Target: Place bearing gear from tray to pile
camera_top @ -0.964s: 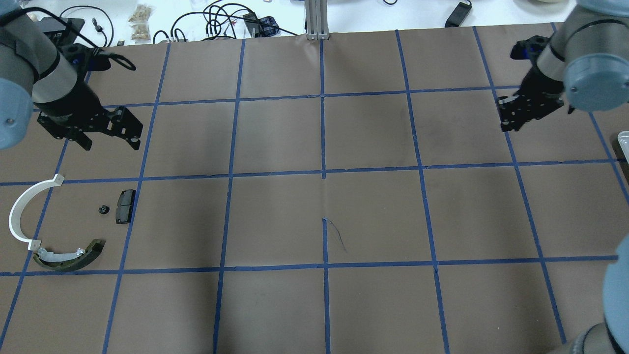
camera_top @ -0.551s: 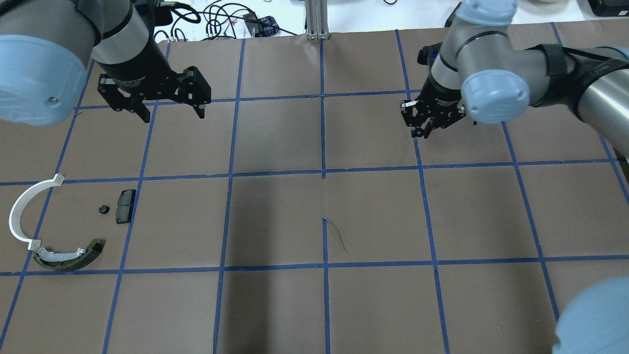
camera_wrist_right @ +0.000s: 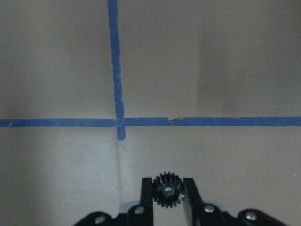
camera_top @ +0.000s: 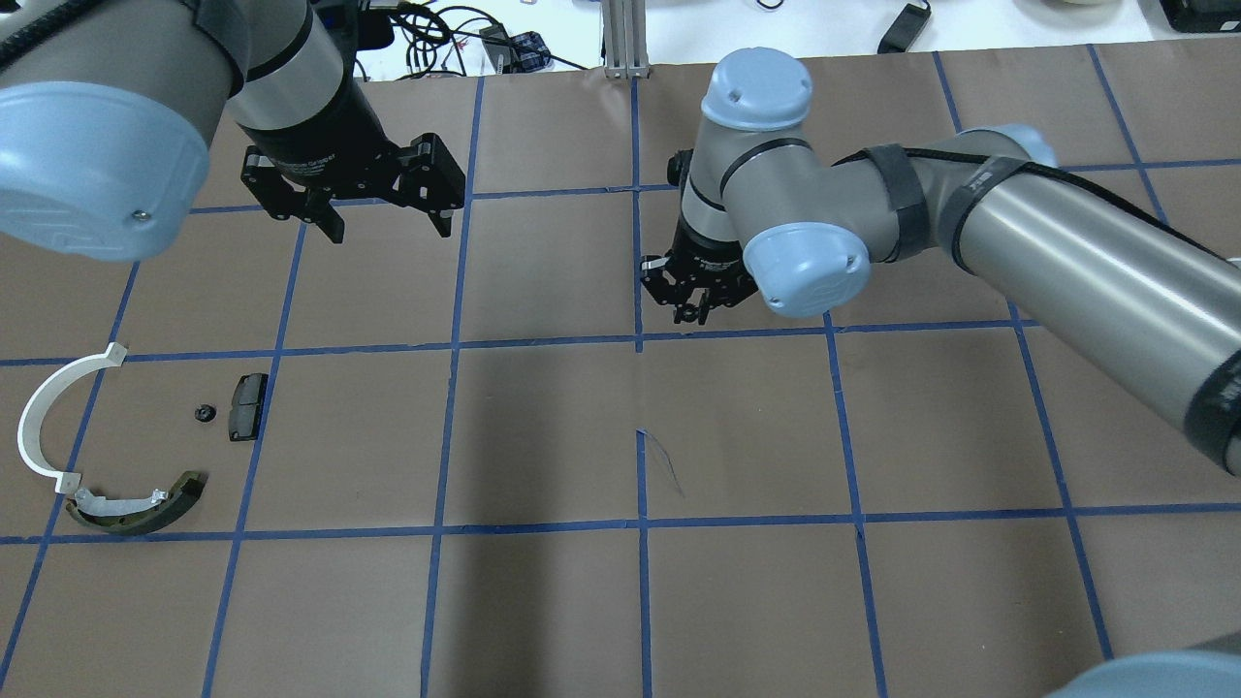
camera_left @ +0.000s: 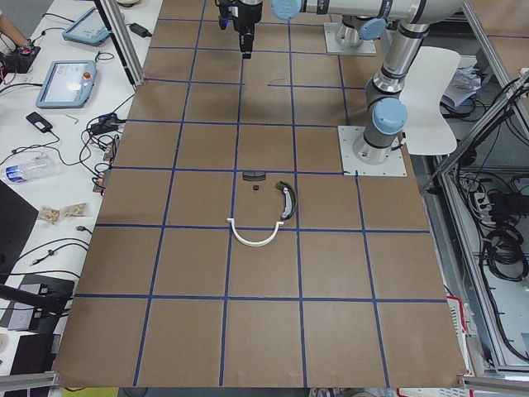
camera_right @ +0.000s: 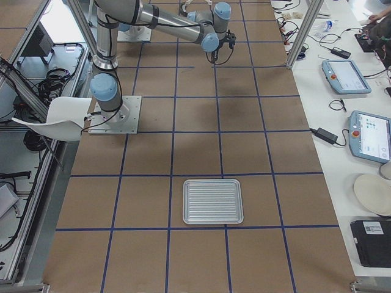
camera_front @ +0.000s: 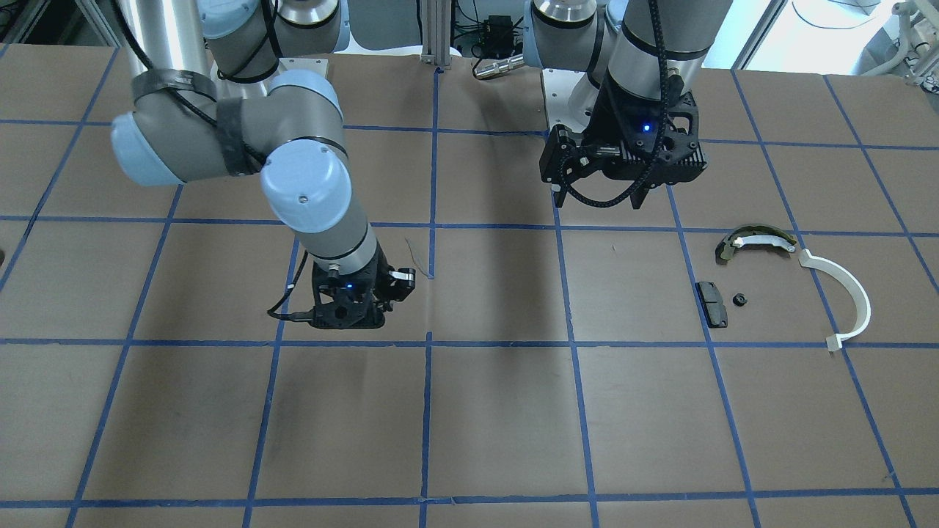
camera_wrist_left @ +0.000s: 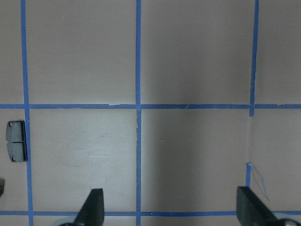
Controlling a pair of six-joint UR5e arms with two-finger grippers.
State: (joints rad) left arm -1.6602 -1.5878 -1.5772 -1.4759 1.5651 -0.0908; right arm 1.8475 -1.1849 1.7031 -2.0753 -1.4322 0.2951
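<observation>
1. At the far left of the overhead view, about mid-height, sits the pile (camera_top: 136, 436). A white half-ring strip (camera_top: 39, 407) curves with its open side to the right. An olive-and-white shoe (camera_top: 136, 502) lies just below it. A small round black part (camera_top: 204, 413) and a flat black pad (camera_top: 247, 407) lie close beside each other, the pad's long side running up and down the frame.
2. In the upper left, the left arm comes in thick and near the camera, its wrist turned down. The left gripper (camera_top: 391, 233) hangs over the table (camera_top: 543, 601) with its fingers spread wide and nothing between them.
3. Just right of centre, the right arm reaches in from the right edge with a long slanting forearm and a bent elbow. The right gripper (camera_top: 691, 315) points down over a crossing of blue tape (camera_top: 637, 339).
4. Its fingers are closed on the bearing gear (camera_wrist_right: 168, 189), pressing its teeth from both sides. The gear's flat face and centre hole are turned toward the wrist camera. It is round, so it has no long axis.
5. The tray (camera_right: 212, 201) shows only in the view from the right end of the table, in the lower middle of the frame and well apart from both arms.
</observation>
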